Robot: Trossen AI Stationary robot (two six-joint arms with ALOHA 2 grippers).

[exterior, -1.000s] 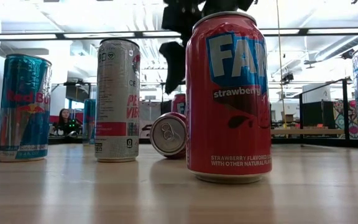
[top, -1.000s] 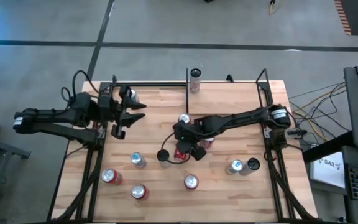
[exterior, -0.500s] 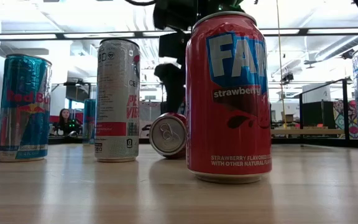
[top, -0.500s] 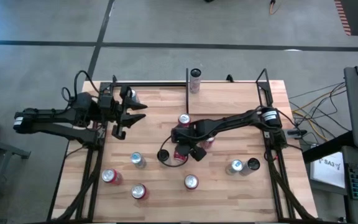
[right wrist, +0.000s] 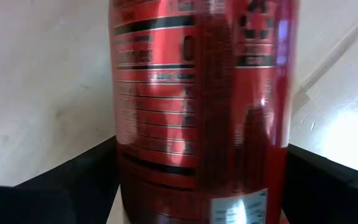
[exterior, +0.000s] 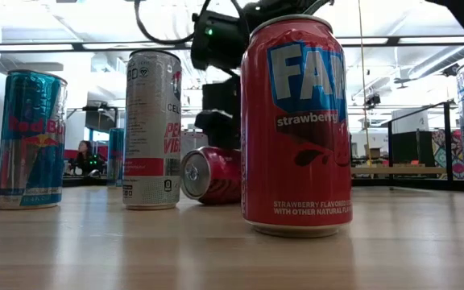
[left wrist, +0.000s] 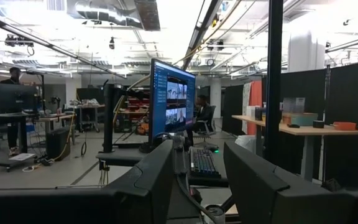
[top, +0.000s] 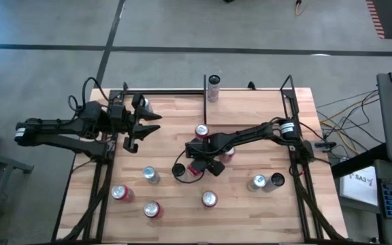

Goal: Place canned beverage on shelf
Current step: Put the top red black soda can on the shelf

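Right gripper (top: 194,168) at mid counter (top: 250,204), jaws straddling the red aluminium can lying on its side (exterior: 209,175), not clearly clamped. Left gripper (top: 143,120) hovers far left, jaws partly closed; light-wood black-rod shelf not identifiable

The worktop (top: 250,112) is mostly bare between the right arm and the far rail. One slim can (top: 214,88) stands at the far edge. Near the lying red can (top: 194,169), a red can (top: 201,131) stands just beyond the arm. Cans (top: 151,175) crowd the near half; two (top: 266,182) stand near the right posts.
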